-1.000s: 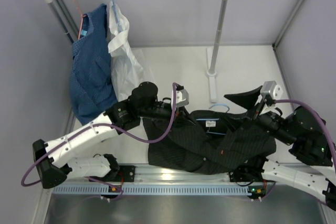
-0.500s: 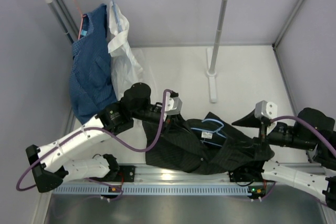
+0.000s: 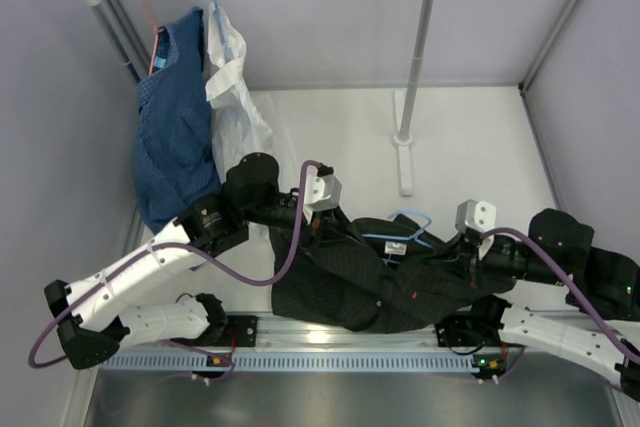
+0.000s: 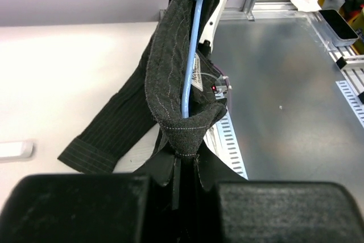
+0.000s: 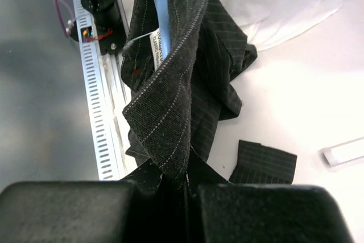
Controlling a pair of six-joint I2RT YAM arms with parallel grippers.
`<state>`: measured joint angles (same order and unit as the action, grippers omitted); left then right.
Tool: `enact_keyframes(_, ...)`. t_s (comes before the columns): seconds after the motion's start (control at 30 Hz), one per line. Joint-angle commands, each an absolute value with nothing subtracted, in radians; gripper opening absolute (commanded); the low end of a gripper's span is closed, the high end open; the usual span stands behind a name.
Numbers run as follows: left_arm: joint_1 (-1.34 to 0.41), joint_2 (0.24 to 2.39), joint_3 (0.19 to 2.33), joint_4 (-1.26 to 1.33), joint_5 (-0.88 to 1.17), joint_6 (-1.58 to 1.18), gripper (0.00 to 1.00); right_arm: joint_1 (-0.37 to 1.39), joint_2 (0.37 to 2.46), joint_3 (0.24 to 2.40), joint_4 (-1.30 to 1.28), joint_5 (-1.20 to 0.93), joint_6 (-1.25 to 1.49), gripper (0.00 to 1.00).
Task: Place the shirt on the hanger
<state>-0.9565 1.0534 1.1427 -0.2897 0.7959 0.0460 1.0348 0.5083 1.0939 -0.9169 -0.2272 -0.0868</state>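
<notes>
I can read no words or numbers anywhere. The white label sewn inside the collar of the shirt carries dark print, but it is too small and blurred for me to make out.

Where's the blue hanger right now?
Top view, near the middle of the table: the hanger sits inside the shirt collar, between the left gripper and right gripper.

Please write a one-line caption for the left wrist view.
Jaws pinch the black pinstriped button-up shirt, a thin light-blue wire hanger lying inside its fold.
</notes>
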Motion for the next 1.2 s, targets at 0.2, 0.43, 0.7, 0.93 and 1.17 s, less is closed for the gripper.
enact_keyframes(0.2,-0.966,1.025,1.193,-0.252,0.637,0.031,0.21,1.043,0.391,1.219,-0.764,-0.048,-0.015,0.00)
enact_keyframes(0.43,-0.966,1.026,1.242,-0.245,0.523,0.009,0.98,1.045,0.439,1.244,-0.792,0.030,0.046,0.00)
enact_keyframes(0.7,-0.965,0.862,1.250,-0.268,-0.244,-0.106,0.98,1.045,0.526,1.334,-0.845,0.463,0.158,0.00)
enact_keyframes(0.93,-0.966,0.842,1.362,-0.567,-0.577,-0.120,0.98,1.043,0.787,1.546,-0.950,0.658,0.121,0.00)
enact_keyframes(1.17,-0.966,0.715,1.230,-0.680,-0.638,-0.103,0.98,0.974,1.083,1.755,-0.907,0.561,0.061,0.00)
